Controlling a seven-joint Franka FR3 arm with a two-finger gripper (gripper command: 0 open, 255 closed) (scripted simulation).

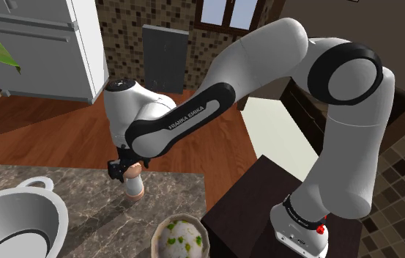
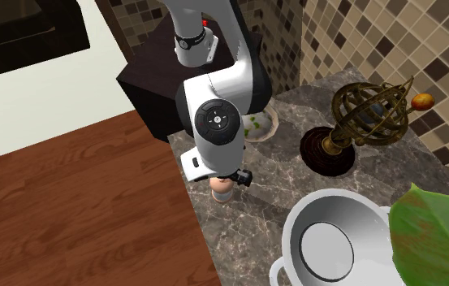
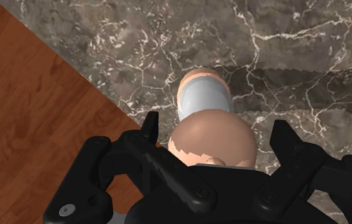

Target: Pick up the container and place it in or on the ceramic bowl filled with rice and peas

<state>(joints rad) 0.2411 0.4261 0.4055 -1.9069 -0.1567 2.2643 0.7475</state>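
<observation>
The container is a small peach and white bottle standing upright on the dark marble counter, close to the edge above the wooden floor. My gripper hangs right over it, open, with one black finger on each side of its rounded peach cap; the fingers leave a small gap and do not clasp it. The second exterior view shows the container under the gripper. The bowl of rice and peas sits on the counter toward the stand, and in the second exterior view the bowl is partly behind the arm.
A large white pot with handles stands at the shoulder view's lower left. A brass armillary globe on a dark base and a green plant leaf stand farther in on the counter. The dark stand adjoins the counter.
</observation>
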